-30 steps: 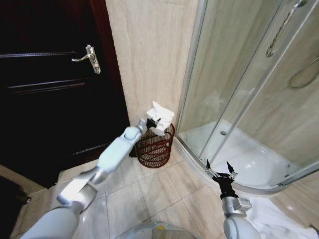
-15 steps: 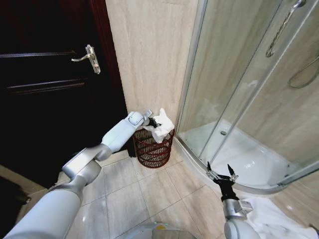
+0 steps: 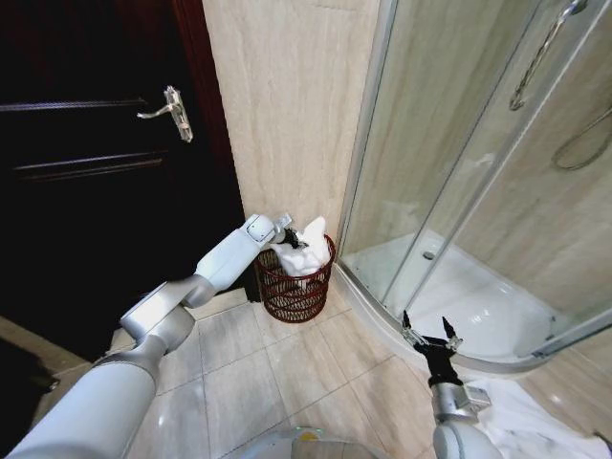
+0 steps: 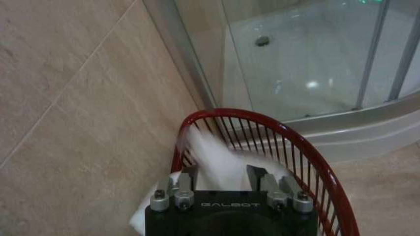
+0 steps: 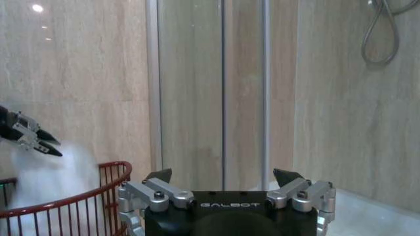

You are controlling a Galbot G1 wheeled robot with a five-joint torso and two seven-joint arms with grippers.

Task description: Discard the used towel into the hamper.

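Where the tan stone wall meets the curved glass shower, one small dark red wire hamper point(image 3: 296, 284) stands on the tiled floor, with bare tiles in front of it. One white crumpled towel point(image 3: 302, 251) lies partly inside it, sticking up past the rim. The left gripper point(image 3: 286, 234) hangs at the rim's ten o'clock edge, fingers apart, touching the towel. The right gripper point(image 3: 428, 335) waits with fingers spread wide, at the hamper's four o'clock, near the shower's low edge.

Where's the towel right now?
In the head view the white towel sits in the top of the hamper, at the wall between the dark door and the shower enclosure, with the left gripper at its back-left edge.
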